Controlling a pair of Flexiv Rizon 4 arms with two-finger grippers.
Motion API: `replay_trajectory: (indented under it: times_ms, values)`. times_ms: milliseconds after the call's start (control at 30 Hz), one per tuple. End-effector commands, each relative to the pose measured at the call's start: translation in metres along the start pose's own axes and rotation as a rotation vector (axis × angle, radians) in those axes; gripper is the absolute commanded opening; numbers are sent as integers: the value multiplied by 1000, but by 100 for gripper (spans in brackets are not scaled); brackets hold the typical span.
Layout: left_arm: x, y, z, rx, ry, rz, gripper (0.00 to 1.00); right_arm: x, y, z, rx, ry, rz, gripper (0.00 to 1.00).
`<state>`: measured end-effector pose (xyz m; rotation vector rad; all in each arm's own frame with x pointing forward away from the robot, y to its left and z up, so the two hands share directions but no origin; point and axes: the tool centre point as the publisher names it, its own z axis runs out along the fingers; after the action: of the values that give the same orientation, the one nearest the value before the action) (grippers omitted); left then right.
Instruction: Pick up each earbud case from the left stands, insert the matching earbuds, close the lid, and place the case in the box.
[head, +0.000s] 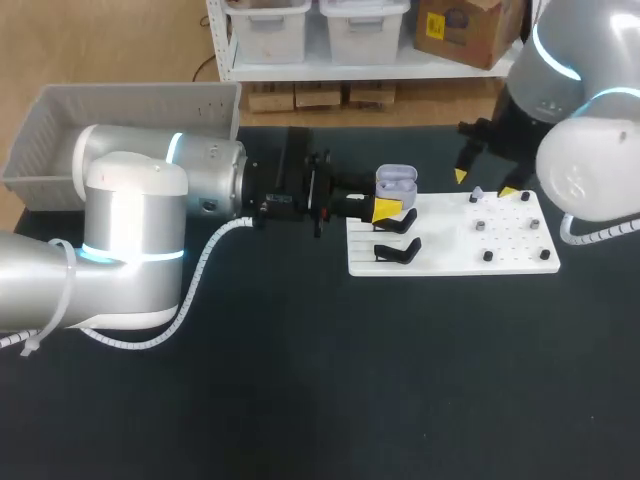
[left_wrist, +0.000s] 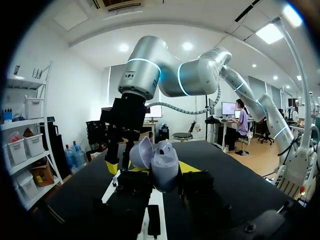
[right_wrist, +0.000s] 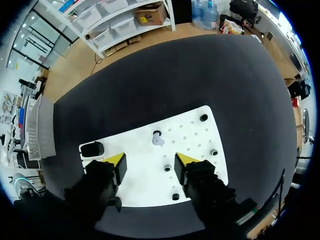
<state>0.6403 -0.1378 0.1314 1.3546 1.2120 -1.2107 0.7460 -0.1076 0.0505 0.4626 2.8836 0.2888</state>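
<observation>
A lavender earbud case (head: 395, 182) with its lid open sits above the left end of the white board (head: 450, 255). My left gripper (head: 390, 203) is shut on it from two sides. In the left wrist view the case (left_wrist: 162, 160) fills the gap between the fingers, lid tilted back. My right gripper (head: 485, 183) hangs open over the board's right part, nothing between its fingers. A pale earbud (head: 477, 195) stands on a peg just below and ahead of it, also visible as the earbud (right_wrist: 157, 139) ahead of the right gripper (right_wrist: 150, 160).
Two black stands (head: 397, 250) lie on the board's left end. Several small dark pegs (head: 488, 256) dot the right half of the board (right_wrist: 145, 185). A grey box (head: 120, 120) stands at the table's far left, behind my left arm.
</observation>
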Motion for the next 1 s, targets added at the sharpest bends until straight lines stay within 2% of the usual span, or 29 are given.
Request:
replay_trajectory:
  times_ms: [33, 500, 1000]
  values:
    - [1, -1, 0, -5, -3, 3, 0, -10, 6, 9, 17, 15, -9, 47]
    - [1, -1, 0, -5, -3, 3, 0, -14, -2, 26, 83, 41, -22, 44]
    - [1, -1, 0, -5, -3, 3, 0, -14, -7, 40, 107, 71, -8, 40]
